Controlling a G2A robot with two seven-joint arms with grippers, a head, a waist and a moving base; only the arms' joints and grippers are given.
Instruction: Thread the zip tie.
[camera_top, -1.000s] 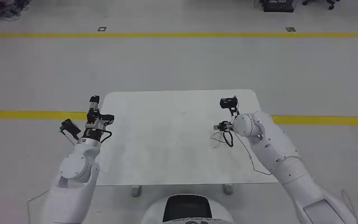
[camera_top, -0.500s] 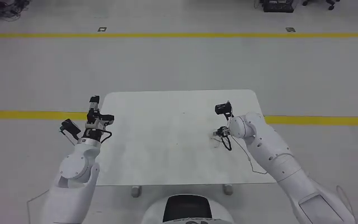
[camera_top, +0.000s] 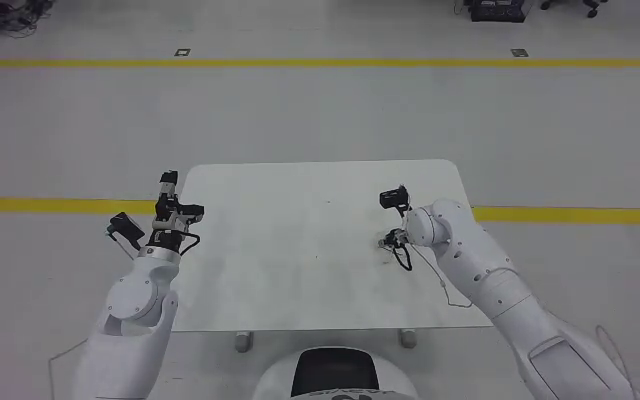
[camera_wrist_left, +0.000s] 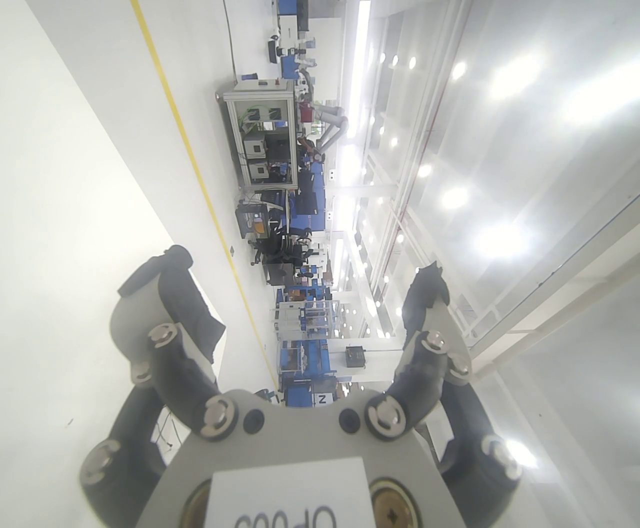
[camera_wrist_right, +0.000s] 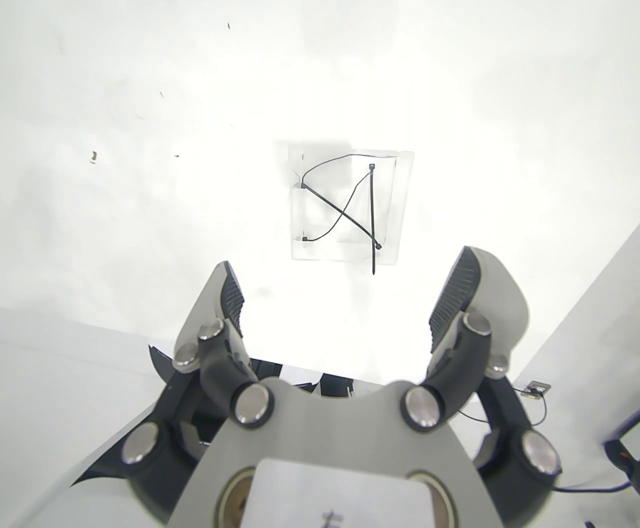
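1. Presently the right gripper (camera_wrist_right: 347, 265) hangs over the right half of the table (camera_top: 300, 220); fingers spread wide, nothing between them.
2. Zip tie (camera_wrist_right: 372, 215) lies in a clear tray (camera_wrist_right: 406, 200) on the table just ahead of that gripper; it is crossed with other black ties (camera_wrist_right: 340, 212); its tail pokes over the tray's rim toward the gripper.
3. Its long axis runs straight away from the gripper, square to the line between the fingers; judged a fair line for a pinch on the tail.
4. Left gripper (camera_wrist_left: 300, 262) sits at the table's left edge, pointing to the far side; fingers apart, empty; well apart from the tray; right arm plainly nearer.
5. Risk, as judged: ties overlap; lifting one may drag the rest.
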